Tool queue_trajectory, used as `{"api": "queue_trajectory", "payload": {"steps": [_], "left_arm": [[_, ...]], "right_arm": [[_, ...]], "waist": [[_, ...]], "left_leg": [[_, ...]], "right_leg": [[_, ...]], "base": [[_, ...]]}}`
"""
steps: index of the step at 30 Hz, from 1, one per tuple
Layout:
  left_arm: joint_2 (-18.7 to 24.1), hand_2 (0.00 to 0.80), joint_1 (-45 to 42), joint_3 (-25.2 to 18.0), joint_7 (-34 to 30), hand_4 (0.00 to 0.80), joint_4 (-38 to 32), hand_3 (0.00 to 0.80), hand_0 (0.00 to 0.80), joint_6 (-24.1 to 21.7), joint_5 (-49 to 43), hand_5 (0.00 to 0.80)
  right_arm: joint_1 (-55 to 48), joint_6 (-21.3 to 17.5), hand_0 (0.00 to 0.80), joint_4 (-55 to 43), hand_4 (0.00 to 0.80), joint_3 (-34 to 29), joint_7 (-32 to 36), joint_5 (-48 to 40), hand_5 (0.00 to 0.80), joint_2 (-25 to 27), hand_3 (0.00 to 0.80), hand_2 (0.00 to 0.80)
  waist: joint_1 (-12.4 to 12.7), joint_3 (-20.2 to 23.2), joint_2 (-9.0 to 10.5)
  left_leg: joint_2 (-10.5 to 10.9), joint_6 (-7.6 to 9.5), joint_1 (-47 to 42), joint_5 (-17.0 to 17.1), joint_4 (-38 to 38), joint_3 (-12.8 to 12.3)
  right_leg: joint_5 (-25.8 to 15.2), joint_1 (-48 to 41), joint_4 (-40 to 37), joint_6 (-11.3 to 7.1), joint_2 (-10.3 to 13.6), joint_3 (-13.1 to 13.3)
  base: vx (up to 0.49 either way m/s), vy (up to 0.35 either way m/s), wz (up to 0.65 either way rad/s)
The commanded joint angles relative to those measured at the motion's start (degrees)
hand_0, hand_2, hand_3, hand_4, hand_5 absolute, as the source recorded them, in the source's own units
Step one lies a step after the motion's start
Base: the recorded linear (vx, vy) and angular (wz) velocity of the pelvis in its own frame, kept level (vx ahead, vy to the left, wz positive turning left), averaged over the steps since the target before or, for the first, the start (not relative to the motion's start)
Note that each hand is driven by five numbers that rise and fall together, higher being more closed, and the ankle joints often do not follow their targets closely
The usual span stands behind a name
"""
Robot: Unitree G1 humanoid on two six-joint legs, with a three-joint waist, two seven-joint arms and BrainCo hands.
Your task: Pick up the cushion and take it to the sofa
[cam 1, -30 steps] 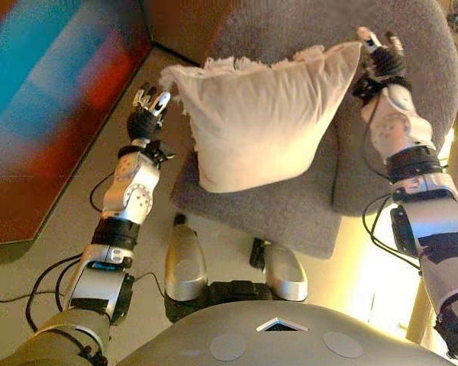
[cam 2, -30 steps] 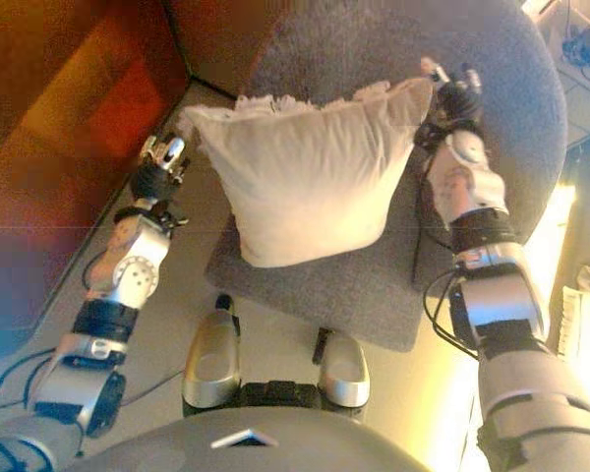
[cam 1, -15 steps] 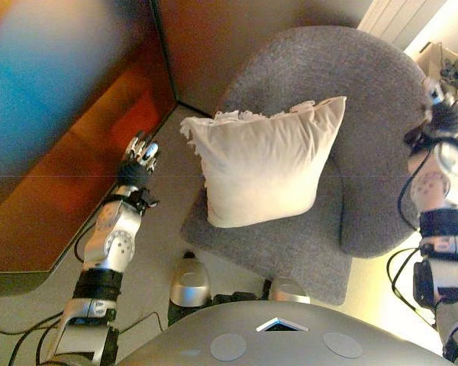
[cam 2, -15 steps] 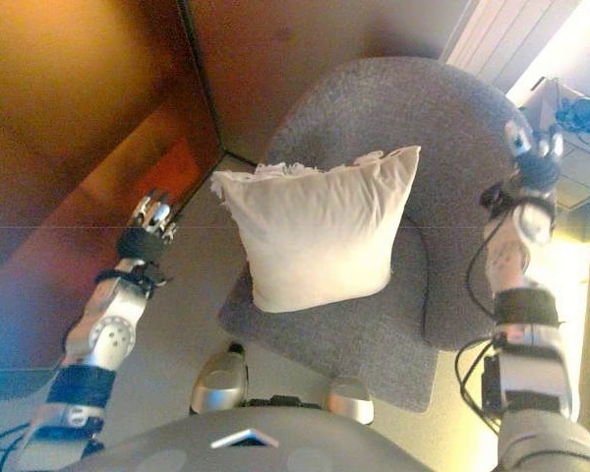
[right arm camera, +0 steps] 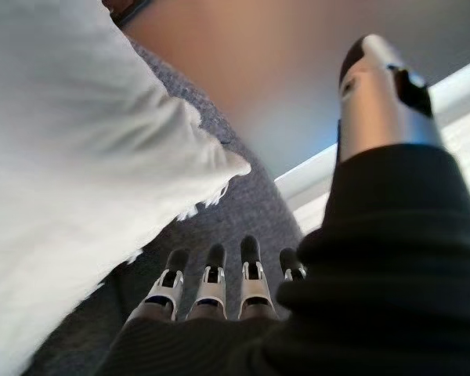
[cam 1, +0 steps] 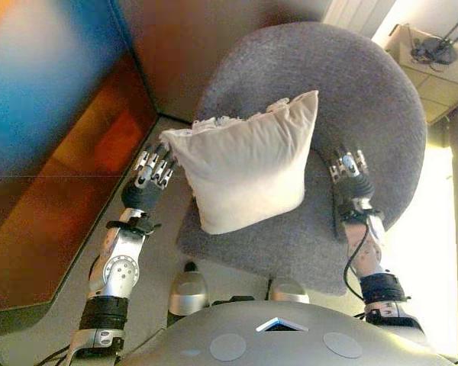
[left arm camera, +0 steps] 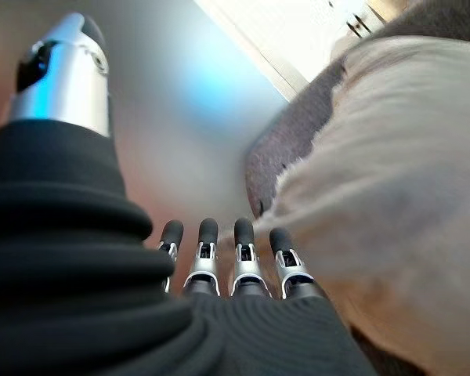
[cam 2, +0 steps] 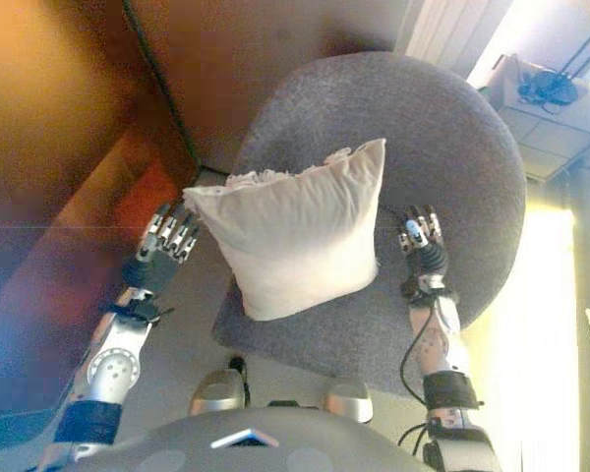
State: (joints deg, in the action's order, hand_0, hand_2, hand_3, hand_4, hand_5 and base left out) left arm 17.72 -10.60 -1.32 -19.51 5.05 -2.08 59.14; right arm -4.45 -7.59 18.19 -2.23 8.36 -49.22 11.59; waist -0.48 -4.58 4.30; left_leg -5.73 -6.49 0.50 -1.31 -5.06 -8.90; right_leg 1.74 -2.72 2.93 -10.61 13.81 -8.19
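A cream cushion (cam 1: 248, 168) leans upright against the back of a grey round armchair (cam 1: 366, 99). My left hand (cam 1: 146, 183) is open just left of the cushion's upper left side, close to it. My right hand (cam 1: 349, 174) is open over the seat, a short gap to the right of the cushion. Neither hand holds anything. The left wrist view shows straight fingers (left arm camera: 219, 258) beside the cushion (left arm camera: 392, 180). The right wrist view shows straight fingers (right arm camera: 219, 282) beside the cushion (right arm camera: 70, 157). No sofa is in view.
A dark reddish-brown panel (cam 1: 53, 152) runs along the left, close to my left arm. A brown wall (cam 1: 198, 46) stands behind the armchair. A box with cables (cam 1: 431, 57) sits at the far right. Pale floor (cam 1: 76, 305) lies in front of the chair.
Both hands have come in toward the cushion: the right from beyond the chair's right side to over the seat, the left up close to the cushion's left side. The camera has shifted too.
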Motion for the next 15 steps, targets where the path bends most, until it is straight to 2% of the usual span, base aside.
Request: {"api": "queue_trajectory", "payload": {"steps": [1,5,10,15], "left_arm": [[-0.73,0.0,0.58,-1.59,-1.0,0.0,-0.78,0.0,0.0,-2.86,-0.38,0.0],[-1.17,0.0,-0.12,0.42,-1.74,0.0,0.08,0.0,0.0,-2.77,-0.98,0.0],[-1.08,0.0,0.58,1.97,-0.48,0.0,-0.93,0.0,0.0,-3.35,-0.75,0.0],[-0.69,0.0,-0.02,2.98,0.56,0.0,-1.63,0.0,0.0,-3.83,-1.73,0.0]], "right_arm": [[0.28,-3.11,0.0,-3.08,0.0,0.02,3.58,-4.81,0.0,-0.08,0.0,0.0],[1.53,-2.51,0.0,-2.21,0.0,1.16,6.3,-9.54,0.0,-1.23,0.0,0.0],[2.18,-4.7,0.0,-2.16,0.0,3.25,6.05,-8.88,0.0,-1.84,0.0,0.0],[1.68,-4.31,0.0,-3.17,0.0,3.89,6.01,-8.19,0.0,-1.77,0.0,0.0]], "waist": [[-0.14,0.17,-1.11],[0.21,-0.18,-1.32],[0.56,-0.41,-1.24],[0.43,-0.23,-1.05]], "left_leg": [[0.19,1.89,-1.57,-3.41,-1.68,-3.37],[0.82,2.13,-1.44,-3.2,-0.61,-3.71],[1.28,2.45,-1.29,-2.84,0.69,-3.97],[1.15,2.47,-1.69,-2.65,1.17,-4.45]], "right_leg": [[-10.09,5.75,-2.57,-2.74,1.79,-2.79],[-10.66,6.25,-3.3,-2.95,1.88,-3.59],[-10.72,6.99,-3.49,-3.08,1.73,-4.08],[-10.65,6.7,-4.02,-3.17,1.37,-4.15]], "base": [[-0.098,0.006,-0.1],[-0.105,0.001,-0.13],[-0.093,-0.01,-0.06],[-0.031,-0.019,-0.03]]}}
